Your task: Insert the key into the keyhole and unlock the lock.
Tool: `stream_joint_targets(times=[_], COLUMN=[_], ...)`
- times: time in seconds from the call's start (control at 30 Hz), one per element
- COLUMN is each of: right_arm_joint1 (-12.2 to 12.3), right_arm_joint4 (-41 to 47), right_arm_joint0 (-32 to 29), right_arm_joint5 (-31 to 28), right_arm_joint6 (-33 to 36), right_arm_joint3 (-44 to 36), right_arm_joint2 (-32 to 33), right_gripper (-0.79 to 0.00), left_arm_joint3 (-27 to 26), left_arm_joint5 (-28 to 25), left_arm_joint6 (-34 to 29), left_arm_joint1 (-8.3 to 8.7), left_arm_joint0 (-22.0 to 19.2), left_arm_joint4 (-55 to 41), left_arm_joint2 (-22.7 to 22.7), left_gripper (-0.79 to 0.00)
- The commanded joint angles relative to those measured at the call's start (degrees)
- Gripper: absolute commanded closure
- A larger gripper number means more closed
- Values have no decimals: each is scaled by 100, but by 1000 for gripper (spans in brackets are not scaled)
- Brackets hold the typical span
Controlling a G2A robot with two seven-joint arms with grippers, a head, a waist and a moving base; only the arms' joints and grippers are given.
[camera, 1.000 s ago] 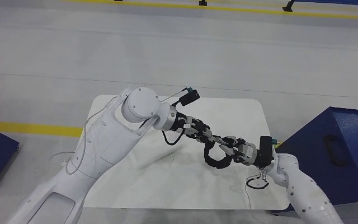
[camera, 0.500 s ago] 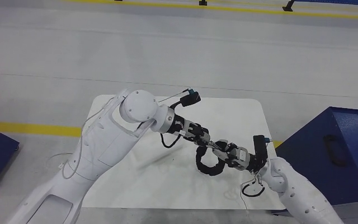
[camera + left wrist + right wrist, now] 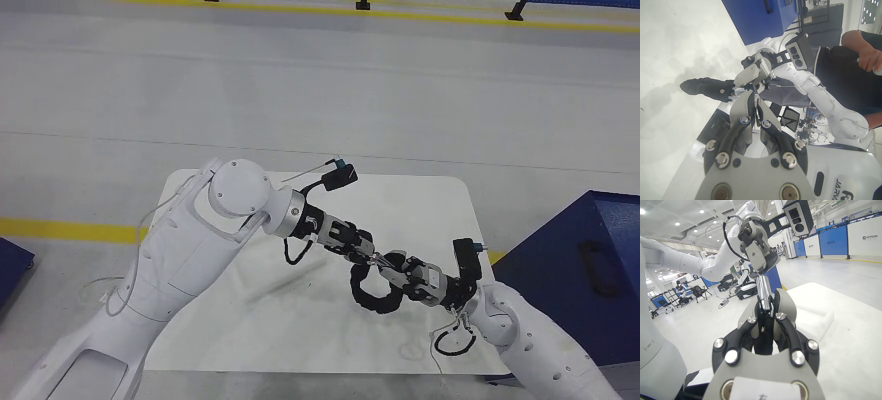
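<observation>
Pincer-wise, the left pincer (image 3: 753, 95) is seen pinched tight on the key (image 3: 756, 113). The right pincer (image 3: 768, 299) is clamped on the lock (image 3: 763, 291), gripped where the chrome barrel meets its black cable (image 3: 702, 89). Both are held up off the table (image 3: 420, 200), nose to nose over its right half, so the lock is up in the air, not lying flat.

The bit that matters: the barrel's long axis is run straight out of the right pincer, in line with its grip, and the free end is pointed at the left pincer. The key's long axis is laid along the left fingers (image 3: 743, 106), blade aimed out toward that free end. So the key is presented end-on, and the left arm is the one placed to push and twist, tbh.

Whether the blade is already seated in the keyhole can't be told, since the joint is hidden. From the left wrist the chrome end is seen just beside a fingertip, so a slight offset can't be ruled out. The axes probably need to be matched before any turn is tried.
</observation>
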Motion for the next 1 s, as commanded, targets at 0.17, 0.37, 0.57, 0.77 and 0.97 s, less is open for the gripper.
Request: stream_joint_targets(times=[0.17, 0.37, 0.57, 0.77, 0.97], right_arm_joint1=[-9, 20, 148, 250, 278], right_arm_joint4=[96, 1451, 3392, 5227, 6755], right_arm_joint0=[-52, -79, 78, 217, 297], right_arm_joint5=[9, 0, 0, 0, 0], right_arm_joint6=[61, 1022, 2524, 4112, 5648], right_arm_joint3=[-28, -194, -319, -300, -166], right_arm_joint2=[-26, -281, -534, -608, -631], right_gripper=[0, 0, 0, 0, 0], left_arm_joint3=[-8, -239, -376, -295, -207], left_arm_joint5=[-11, -506, -808, -1112, -1345], left_arm_joint6=[35, -67, -381, -549, -653], left_arm_joint1=[1, 42, 70, 79, 74], left_arm_joint0=[21, 100, 49, 7, -73], left_arm_joint4=[9, 318, 450, 302, 210], left_arm_joint2=[3, 59, 106, 81, 99], left_gripper=[0, 0, 0, 0, 0])
